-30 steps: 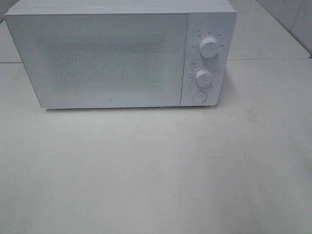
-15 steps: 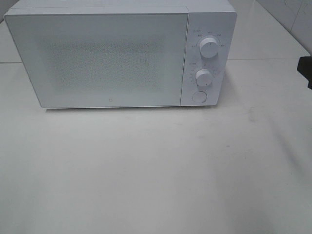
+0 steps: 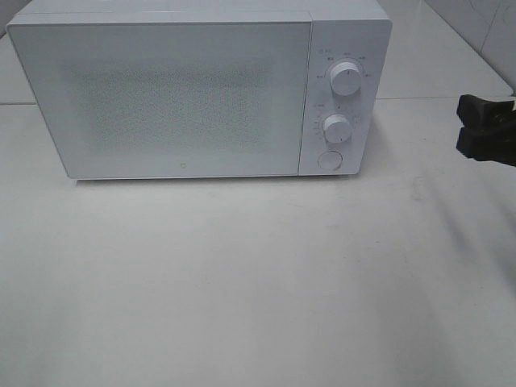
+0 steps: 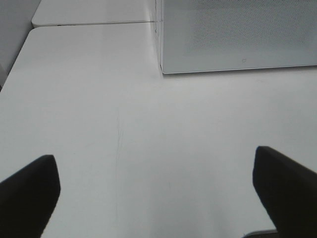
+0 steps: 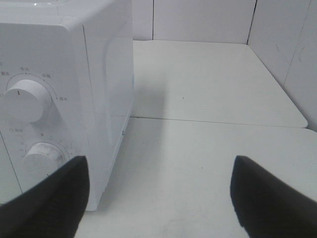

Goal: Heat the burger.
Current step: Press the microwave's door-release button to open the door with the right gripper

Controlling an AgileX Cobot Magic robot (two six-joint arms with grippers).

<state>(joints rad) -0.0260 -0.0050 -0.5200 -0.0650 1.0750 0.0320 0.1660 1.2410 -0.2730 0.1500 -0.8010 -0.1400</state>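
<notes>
Right claw: spread wide and empty, at 3 o'clock of the microwave in the high view, well apart from it.
Left claw: spread as wide as can be, gripping nothing, low over bare table; outside the high view.
Burger: seen in no view, nowhere on the visible table; perhaps behind the shut, frosted door, but impossible to tell.
Controls: upper knob at 12 o'clock of lower knob; round button at 6 o'clock of that.
Step in hand: probably a reach by the right claw toward the control panel, for the button or a knob; judged from its placing only.
How to do it well: travel toward 9 o'clock, level with the chosen control. Narrow the jaws before contact. For the button, press square-on with one fingertip. For a knob, straddle it evenly, close gently, then twist about its centre. Avoid shoving the microwave back toward 12 o'clock.
Right arm pose: low and roughly level, fingers aimed at the microwave's side wall and panel; stacked one above the other in the high view.
Left arm pose: low over the table, aimed at the door's lower corner; best kept out of any door swing.
</notes>
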